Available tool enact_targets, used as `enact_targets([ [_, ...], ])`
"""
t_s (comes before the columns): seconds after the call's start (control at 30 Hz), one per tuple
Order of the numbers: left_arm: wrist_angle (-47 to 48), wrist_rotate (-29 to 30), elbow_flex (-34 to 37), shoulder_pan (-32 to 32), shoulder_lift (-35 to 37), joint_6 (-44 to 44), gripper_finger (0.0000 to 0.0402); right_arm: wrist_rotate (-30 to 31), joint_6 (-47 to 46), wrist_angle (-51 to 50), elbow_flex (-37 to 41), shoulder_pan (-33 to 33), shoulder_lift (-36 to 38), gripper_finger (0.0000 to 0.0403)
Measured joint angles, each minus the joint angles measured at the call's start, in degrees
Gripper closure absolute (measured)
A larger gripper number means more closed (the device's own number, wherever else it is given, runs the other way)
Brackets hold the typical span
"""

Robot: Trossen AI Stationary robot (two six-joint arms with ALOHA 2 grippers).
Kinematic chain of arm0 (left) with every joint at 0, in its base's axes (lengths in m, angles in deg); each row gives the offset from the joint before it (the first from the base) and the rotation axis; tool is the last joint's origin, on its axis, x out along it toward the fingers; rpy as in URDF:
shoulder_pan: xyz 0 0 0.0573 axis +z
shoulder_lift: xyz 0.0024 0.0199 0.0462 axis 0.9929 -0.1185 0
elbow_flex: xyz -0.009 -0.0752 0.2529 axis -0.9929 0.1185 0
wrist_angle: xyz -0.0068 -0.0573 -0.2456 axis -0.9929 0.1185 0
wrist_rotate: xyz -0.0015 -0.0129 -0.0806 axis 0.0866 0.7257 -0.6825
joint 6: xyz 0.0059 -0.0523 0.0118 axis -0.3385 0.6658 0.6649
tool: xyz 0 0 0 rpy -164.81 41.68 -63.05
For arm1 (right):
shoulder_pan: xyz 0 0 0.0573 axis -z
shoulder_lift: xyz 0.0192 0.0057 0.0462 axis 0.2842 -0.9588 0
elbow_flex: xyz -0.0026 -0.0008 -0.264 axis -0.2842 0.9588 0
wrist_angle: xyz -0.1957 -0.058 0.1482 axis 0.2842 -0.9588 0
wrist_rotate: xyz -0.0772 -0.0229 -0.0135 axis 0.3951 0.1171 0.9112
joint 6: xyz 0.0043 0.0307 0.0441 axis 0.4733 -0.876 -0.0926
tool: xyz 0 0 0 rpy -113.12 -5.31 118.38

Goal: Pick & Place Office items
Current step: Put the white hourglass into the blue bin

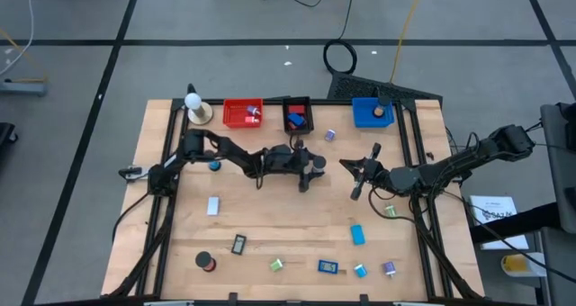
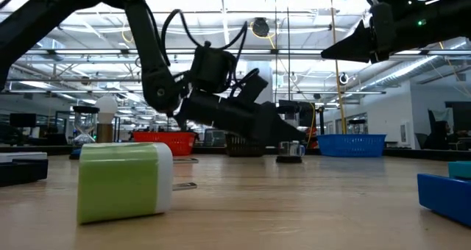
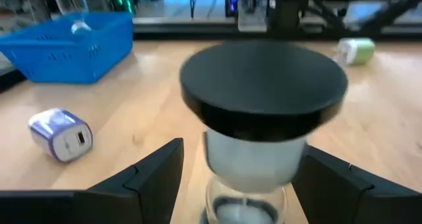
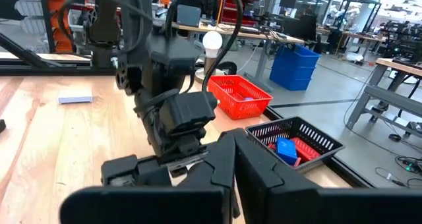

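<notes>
My left claw stands wide around a black-capped small hourglass, not gripping. Few items lie in the bins; most wait on the table. My right claw is closed, empty.

My wooden surface carries three bins along its far edge — red bin, black bin, blue bin — with a green charger plug and black-capped hourglass near its front.

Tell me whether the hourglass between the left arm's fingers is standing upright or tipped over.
Upright. In the left wrist view the hourglass stands with its black cap level on top and glass below, between the left gripper's spread fingers, which do not touch it.
</notes>
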State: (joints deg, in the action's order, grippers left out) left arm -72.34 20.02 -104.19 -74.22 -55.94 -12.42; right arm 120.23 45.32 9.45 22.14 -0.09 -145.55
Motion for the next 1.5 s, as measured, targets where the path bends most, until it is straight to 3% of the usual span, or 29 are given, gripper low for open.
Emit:
enact_targets([
  [0.23, 11.84, -0.02, 0.04, -0.22, 5.71, -2.3, 0.0133, 0.0, 0.0, -0.21, -0.02, 0.0, 0.0, 0.0399],
  [0.9, 60.27, 3.98, 0.05, -3.21, 17.73, -5.95, 0.0141, 0.0, 0.03, 0.17, -0.04, 0.02, -0.02, 0.0399],
  [1.0, 59.28, 1.24, 2.74, -3.55, 18.18, -5.77, 0.0175, 0.0, -0.91, 0.87, -0.04, 0.02, -0.02, 0.0399],
  [1.23, 45.15, -3.64, 13.07, -3.41, 19.52, -4.64, 0.0317, 0.0, -1.51, 0.92, -0.04, 0.07, -0.02, 0.0399],
  [1.37, 41.64, -5.86, 18.03, -2.8, 24.09, -4.24, 0.0384, -0.02, -2.23, 1.07, -0.04, 1.19, -0.02, 0.0399],
  [1.5, 42.37, -4.74, 22.4, -1.93, 31.2, -4.16, 0.039, -0.02, -4.01, 1.14, -0.04, 2.59, -0.02, 0.0399],
])
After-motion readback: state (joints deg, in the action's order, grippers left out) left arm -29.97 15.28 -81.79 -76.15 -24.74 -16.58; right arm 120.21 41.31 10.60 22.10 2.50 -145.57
